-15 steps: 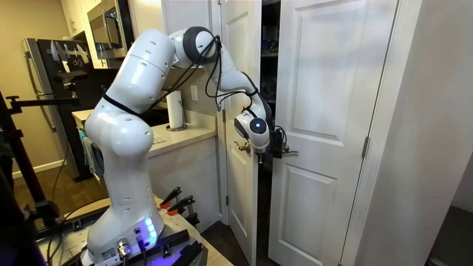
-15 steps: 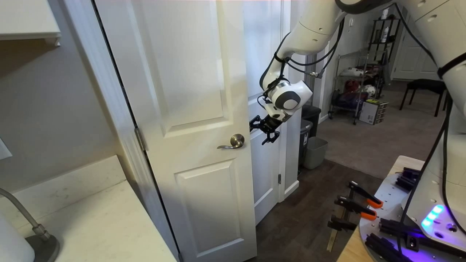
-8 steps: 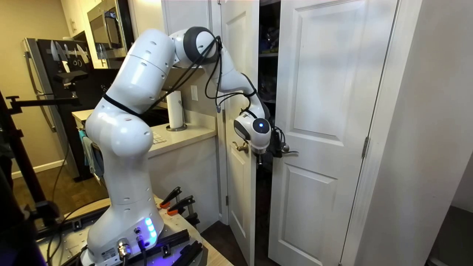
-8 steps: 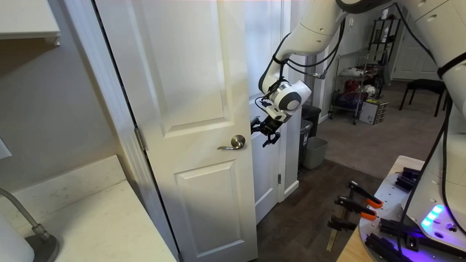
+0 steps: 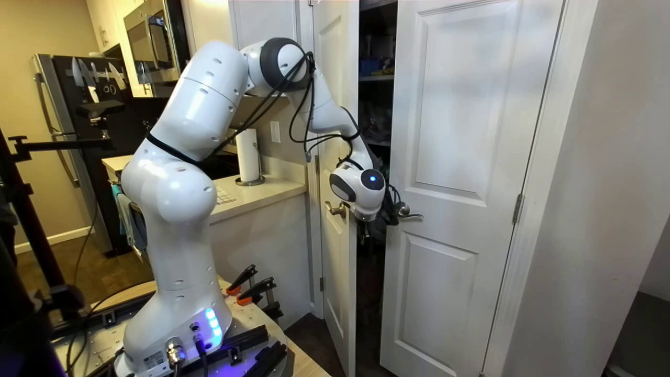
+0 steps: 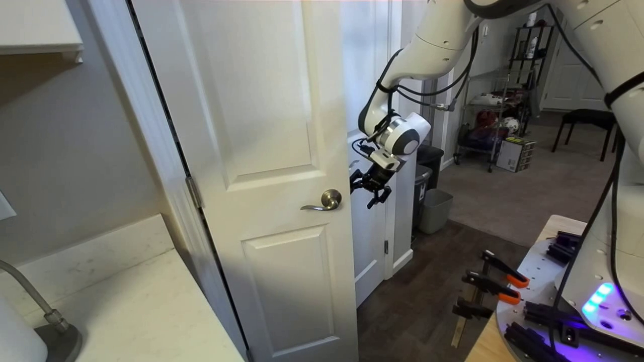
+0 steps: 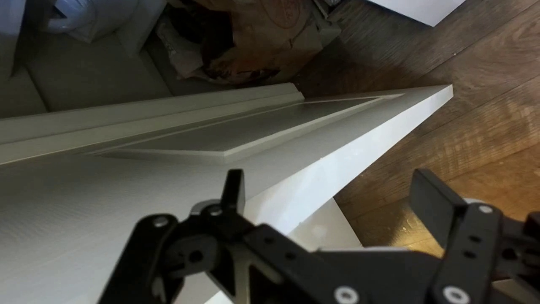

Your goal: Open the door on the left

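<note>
The door on the left [image 6: 266,201] stands ajar, hinged on its left side, its curved lever [image 6: 329,200] close to the free edge. The right-hand door [image 5: 460,157] is the nearest obstacle: in an exterior view its handle [image 5: 405,210] sits just beside the dark hardware [image 5: 390,207] by the wrist [image 5: 361,188]. Through the gap between the doors, shelves [image 5: 377,78] show dimly, and in the wrist view a brown paper bag [image 7: 270,38] lies beyond the left door's inner face. On the hinge side, a surface [image 5: 285,186] carrying a paper towel roll [image 5: 248,155] comes up near the door frame [image 6: 144,100]. Clamps [image 6: 488,283] jut from the rim of the mounting plate [image 6: 546,271] in both exterior views, and a grey bin [image 6: 435,211] stands past the right-hand door. As for edges, the left door's free one runs between the fingers [image 7: 234,190] of the tool [image 7: 335,198] in the wrist view: one finger lies over the inner face, the opposite one over the wood floor [image 7: 485,139]. They are spread wide, so the tool is released; whether either touches the door, I cannot tell. A stretch of that floor lies between the doors and the mounting plate, leaving room on the left door's outer side.
</note>
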You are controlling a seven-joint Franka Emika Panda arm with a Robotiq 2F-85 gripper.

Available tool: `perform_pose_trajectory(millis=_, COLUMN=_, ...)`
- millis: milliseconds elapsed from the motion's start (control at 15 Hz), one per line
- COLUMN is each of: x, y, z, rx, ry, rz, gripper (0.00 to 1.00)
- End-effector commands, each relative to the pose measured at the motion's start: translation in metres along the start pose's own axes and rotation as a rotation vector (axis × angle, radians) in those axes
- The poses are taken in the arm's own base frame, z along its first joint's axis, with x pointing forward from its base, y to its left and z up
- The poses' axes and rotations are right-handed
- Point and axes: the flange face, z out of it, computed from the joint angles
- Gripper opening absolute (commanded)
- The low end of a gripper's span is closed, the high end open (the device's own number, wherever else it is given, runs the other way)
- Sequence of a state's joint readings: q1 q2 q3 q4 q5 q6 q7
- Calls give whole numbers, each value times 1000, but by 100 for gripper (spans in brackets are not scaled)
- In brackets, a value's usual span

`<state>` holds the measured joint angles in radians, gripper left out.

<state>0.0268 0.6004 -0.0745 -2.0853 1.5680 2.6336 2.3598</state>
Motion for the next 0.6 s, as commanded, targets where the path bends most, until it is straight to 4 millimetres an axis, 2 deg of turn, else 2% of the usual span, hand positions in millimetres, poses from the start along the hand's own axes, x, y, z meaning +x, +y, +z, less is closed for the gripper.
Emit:
perform_pose_trajectory(millis=0, x=5, y=-5, z=-11, rx=-15, ry=41, rz=-37, gripper=100)
perform_pose_trajectory(millis=533, x=26, y=-14, z=-9, rx=19, ry=114, rz=-125, gripper=100)
